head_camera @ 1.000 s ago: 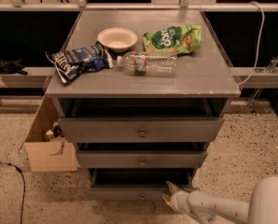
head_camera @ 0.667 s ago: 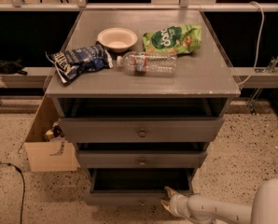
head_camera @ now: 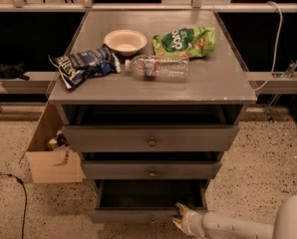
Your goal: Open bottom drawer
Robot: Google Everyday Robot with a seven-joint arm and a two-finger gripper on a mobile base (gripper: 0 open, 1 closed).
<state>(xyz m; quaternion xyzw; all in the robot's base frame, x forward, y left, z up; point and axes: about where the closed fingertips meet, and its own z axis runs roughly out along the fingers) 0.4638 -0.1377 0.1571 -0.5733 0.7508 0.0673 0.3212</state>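
Projecting toward camera, bottom drawer [head_camera: 137,215], front left-right; hand [head_camera: 180,217] at right end.

You're on the one camera, looking down from high in front of the grey cabinet [head_camera: 213,83] and facing its drawer fronts head on. It sits close: the cabinet fills the middle of the frame, its top sloping up and away from you, with speckled floor [head_camera: 268,173] on either side. The bottom drawer [head_camera: 133,215] lies right at the lower edge, its dark inside seen from above. The gripper [head_camera: 180,216] shows at the cabinet's lower right, at that drawer's front, and the white arm [head_camera: 233,228] runs off the corner.
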